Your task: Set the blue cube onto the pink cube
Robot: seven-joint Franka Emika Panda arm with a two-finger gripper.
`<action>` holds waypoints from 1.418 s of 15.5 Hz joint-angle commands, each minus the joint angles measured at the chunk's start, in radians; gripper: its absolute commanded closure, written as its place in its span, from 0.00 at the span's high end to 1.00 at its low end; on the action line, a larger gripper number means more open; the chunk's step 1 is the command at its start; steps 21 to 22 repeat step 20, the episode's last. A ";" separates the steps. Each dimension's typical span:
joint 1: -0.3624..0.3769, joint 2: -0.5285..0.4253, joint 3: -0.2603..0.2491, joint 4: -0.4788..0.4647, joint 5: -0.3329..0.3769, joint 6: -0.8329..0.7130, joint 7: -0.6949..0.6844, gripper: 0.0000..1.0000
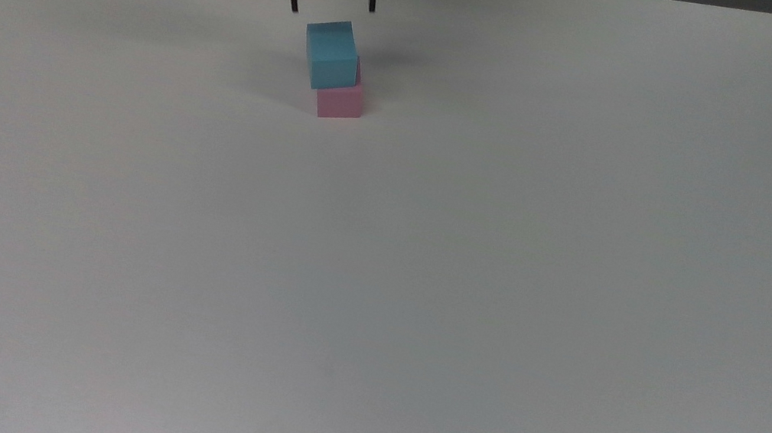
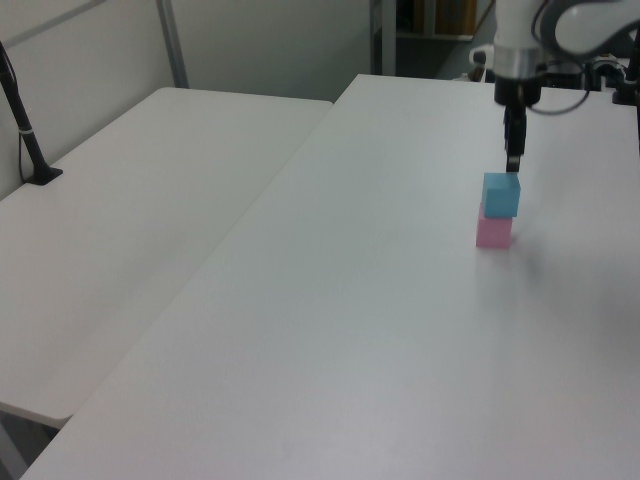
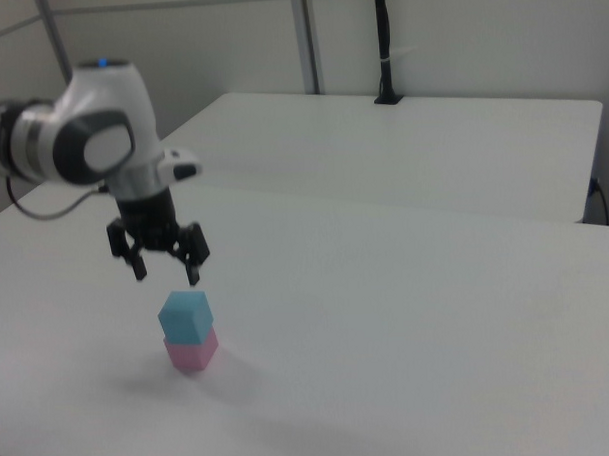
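Sky-blue on pale pink — the blue cube (image 1: 330, 54) sits on top of the pink cube (image 1: 340, 101), the two touching, and the pink one rests on the white bench (image 1: 424, 269). The blue cube is twisted a little against the one beneath it and shifted toward the top view's left, so a strip of pink shows past its right edge there. My jaws (image 1: 332, 2) hang just above the stack, released and spread wider than the cube, holding nothing; in the right view a clear gap separates my jaws (image 3: 166, 276) from the blue cube (image 3: 185, 316). In the left view my jaws (image 2: 514, 165) hang straight above the blue cube (image 2: 501, 194) and the pink cube (image 2: 494, 231) — close, not touching
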 commanded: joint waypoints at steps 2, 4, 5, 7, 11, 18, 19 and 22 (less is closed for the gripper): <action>-0.088 0.033 0.006 0.261 -0.014 -0.217 0.005 1.00; -0.184 0.067 0.096 0.331 -0.014 -0.259 0.019 1.00; -0.244 0.081 0.156 0.358 -0.014 -0.259 0.042 1.00; -0.274 0.154 0.196 0.431 -0.017 -0.256 0.146 1.00; -0.266 0.184 0.201 0.478 -0.018 -0.251 0.227 1.00; -0.136 0.187 0.089 0.481 -0.033 -0.242 0.217 1.00; -0.132 0.187 0.086 0.481 -0.033 -0.234 0.202 1.00; -0.131 0.187 0.086 0.481 -0.033 -0.234 0.188 1.00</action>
